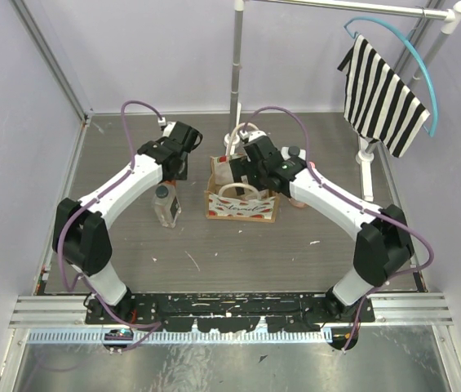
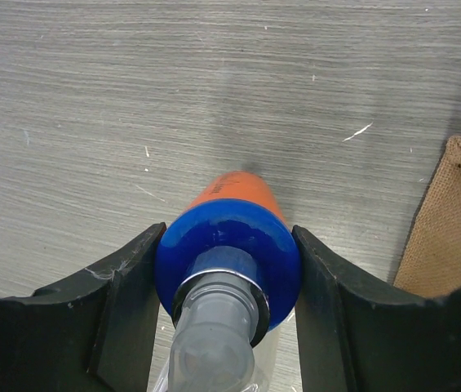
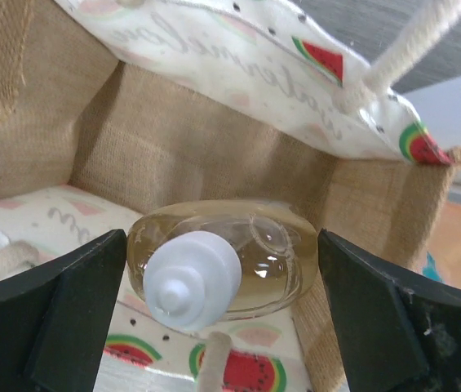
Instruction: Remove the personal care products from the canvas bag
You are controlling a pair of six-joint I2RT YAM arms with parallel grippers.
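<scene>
The canvas bag point(image 1: 242, 208) stands at the table's middle, watermelon print facing front; its corner shows in the left wrist view point(image 2: 450, 220). My left gripper point(image 1: 179, 155) is to the left of the bag, shut on the blue collar of a blue-capped orange bottle point(image 2: 230, 261) with a clear spray top, both fingers point(image 2: 132, 278) touching it. My right gripper point(image 1: 246, 167) is down in the bag's mouth point(image 3: 173, 155), open, with its fingers on either side of a clear white-capped bottle point(image 3: 271, 253) lying inside. A clear square bottle with a dark cap point(image 1: 166, 206) stands on the table left of the bag.
A black-and-white striped cloth point(image 1: 381, 94) hangs on a blue hanger at the back right. A rack pole point(image 1: 236, 73) rises behind the bag, and a white stand base point(image 1: 366, 155) lies at the right. A peach shape point(image 1: 299, 202) shows right of the bag, partly hidden by the right arm.
</scene>
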